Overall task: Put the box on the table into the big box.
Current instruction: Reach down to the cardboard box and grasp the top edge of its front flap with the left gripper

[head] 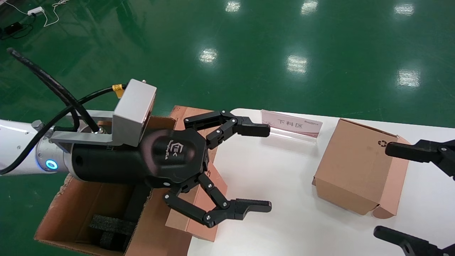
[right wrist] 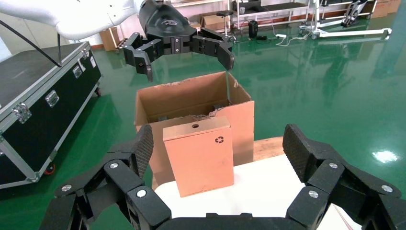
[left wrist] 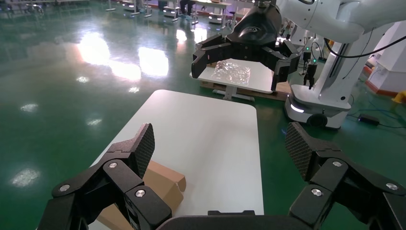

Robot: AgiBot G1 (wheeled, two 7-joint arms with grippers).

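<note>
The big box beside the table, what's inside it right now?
Inside the big box, black foam inserts lie at the bottom. The open left tool and its arm cover much of the interior, so the rest cannot be seen.

The flat brown box (right wrist: 198, 155) with a recycling mark stands upright at the table (head: 284, 185) edge, leaning against the open, ragged-rimmed big box (right wrist: 191, 98) holding black foam.

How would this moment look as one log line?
left hand: open, above flat box | flat box: leaning on big box | right hand: open
</note>
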